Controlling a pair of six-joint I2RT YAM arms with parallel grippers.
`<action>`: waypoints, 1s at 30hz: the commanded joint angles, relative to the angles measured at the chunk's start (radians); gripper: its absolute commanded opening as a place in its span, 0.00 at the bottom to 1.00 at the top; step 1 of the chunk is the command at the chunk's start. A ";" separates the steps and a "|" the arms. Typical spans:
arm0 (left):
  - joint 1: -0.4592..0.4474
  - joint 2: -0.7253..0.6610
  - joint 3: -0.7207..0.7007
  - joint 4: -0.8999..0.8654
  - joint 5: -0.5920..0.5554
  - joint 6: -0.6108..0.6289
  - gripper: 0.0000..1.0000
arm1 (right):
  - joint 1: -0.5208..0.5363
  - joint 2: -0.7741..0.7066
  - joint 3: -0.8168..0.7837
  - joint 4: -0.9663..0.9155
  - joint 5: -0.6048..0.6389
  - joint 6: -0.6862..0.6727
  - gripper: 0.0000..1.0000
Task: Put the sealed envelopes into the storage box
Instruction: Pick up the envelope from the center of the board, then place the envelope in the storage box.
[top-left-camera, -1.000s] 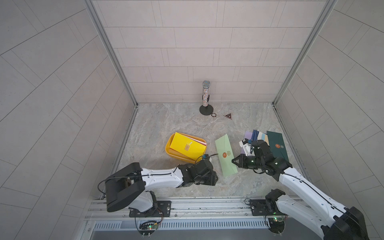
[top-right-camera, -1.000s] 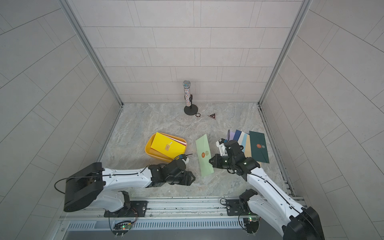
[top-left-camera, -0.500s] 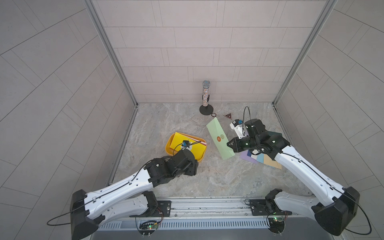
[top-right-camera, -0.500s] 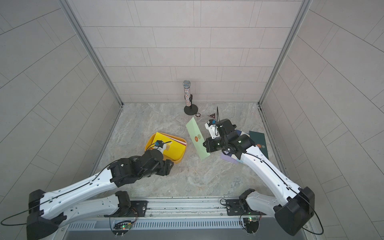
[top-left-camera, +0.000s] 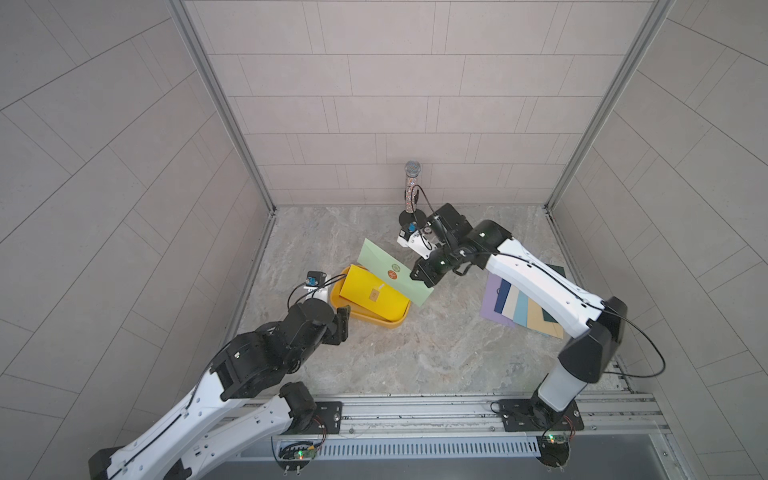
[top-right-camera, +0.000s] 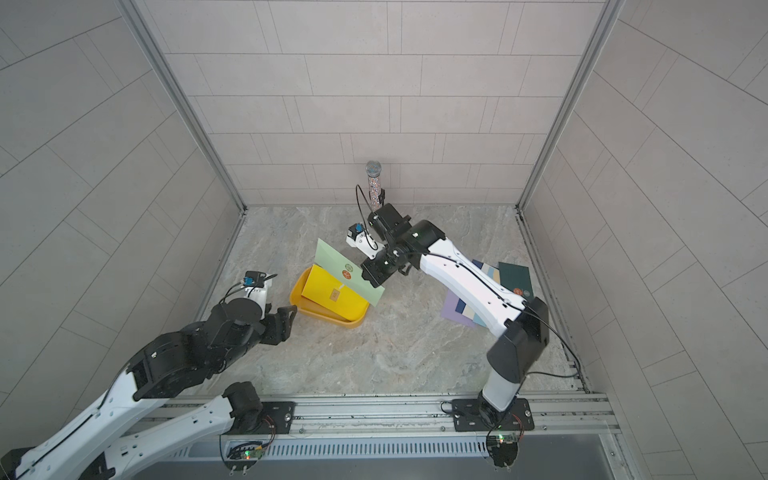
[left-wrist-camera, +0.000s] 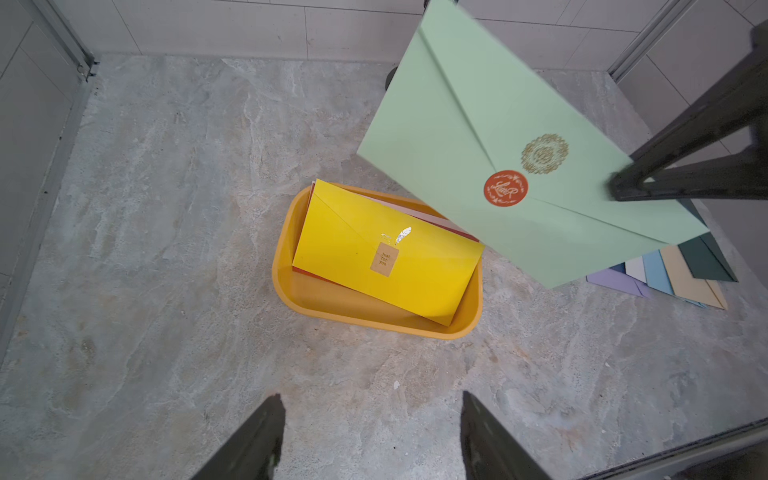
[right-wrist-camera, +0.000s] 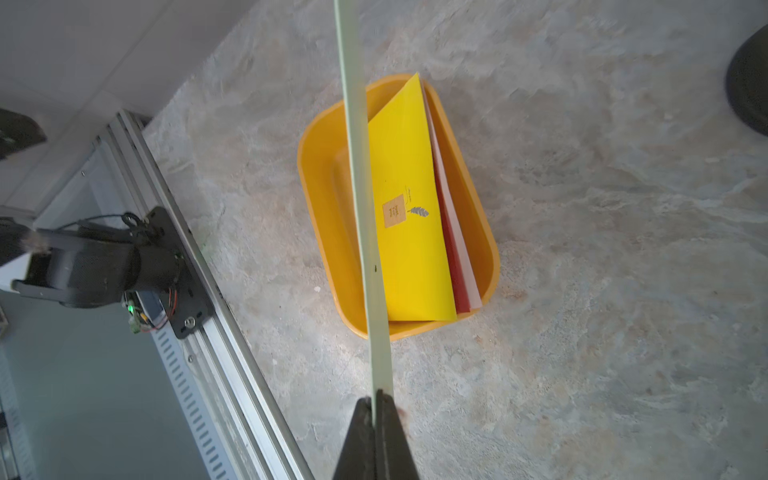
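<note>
The right fingers are clenched on a pale green envelope, held in the air above the storage box, where a yellow envelope lies. The left fingers are spread and empty at its 8 o'clock. The other envelopes are fanned on the table at 3 o'clock.

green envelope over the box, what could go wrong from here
1. The right gripper pinches the light green envelope only near one end, so the free part could swing and miss the storage box.
2. The yellow envelope leans tilted on the box's rim; the green one may land on it and slide off.
3. The open left gripper sits near the box and could nudge it.
</note>
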 joint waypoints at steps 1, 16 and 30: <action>0.005 -0.026 -0.015 -0.012 -0.011 0.035 0.71 | 0.007 0.121 0.157 -0.184 -0.012 -0.109 0.00; 0.006 -0.058 -0.025 -0.005 -0.015 0.029 0.72 | 0.014 0.537 0.564 -0.341 0.052 -0.192 0.00; 0.006 -0.057 -0.029 -0.001 -0.008 0.030 0.72 | 0.008 0.610 0.594 -0.308 0.011 -0.195 0.00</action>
